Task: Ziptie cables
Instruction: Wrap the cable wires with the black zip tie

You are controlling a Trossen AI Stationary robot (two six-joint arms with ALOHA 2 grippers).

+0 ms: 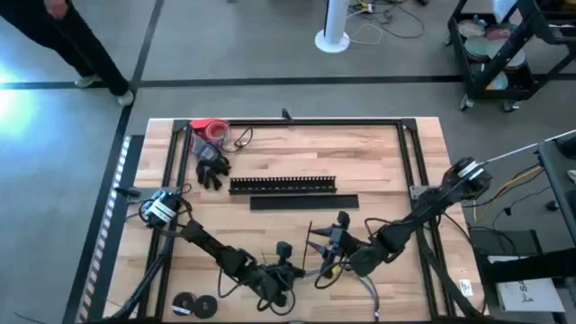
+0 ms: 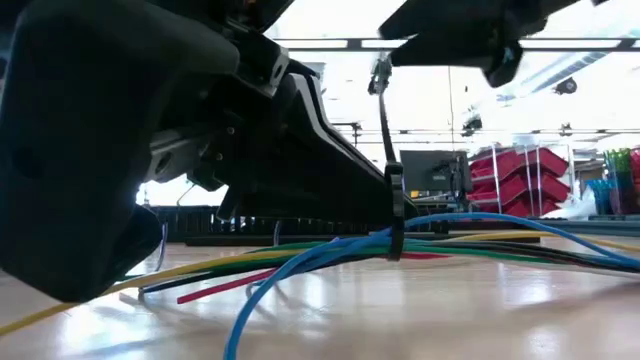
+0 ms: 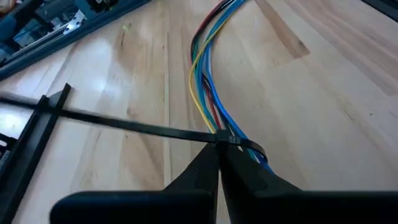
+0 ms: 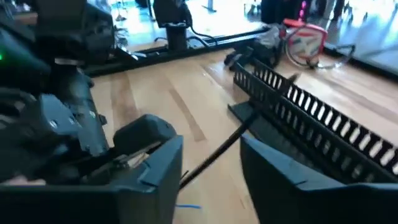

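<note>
Cables (image 3: 208, 87): blue, yellow, green, red strands on wooden surface (image 3: 323, 106), looped by black ziptie (image 3: 137, 126); left hand (image 3: 219, 163) clenched on ziptie, right hand (image 4: 208, 165) released.

Blue, yellow, green and red cables (image 3: 208, 74) lie under a black zip tie (image 3: 124, 124) on pale wood table (image 3: 323, 99).

Workshop: red parts bins (image 2: 520, 170), wooden workbench (image 1: 378, 171).

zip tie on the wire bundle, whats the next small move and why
Probably draw the tail further: the thin black zip tie is already looped around the coloured wire bundle, the left gripper is shut at its head, and the right gripper has the long tail between its open fingers.
</note>
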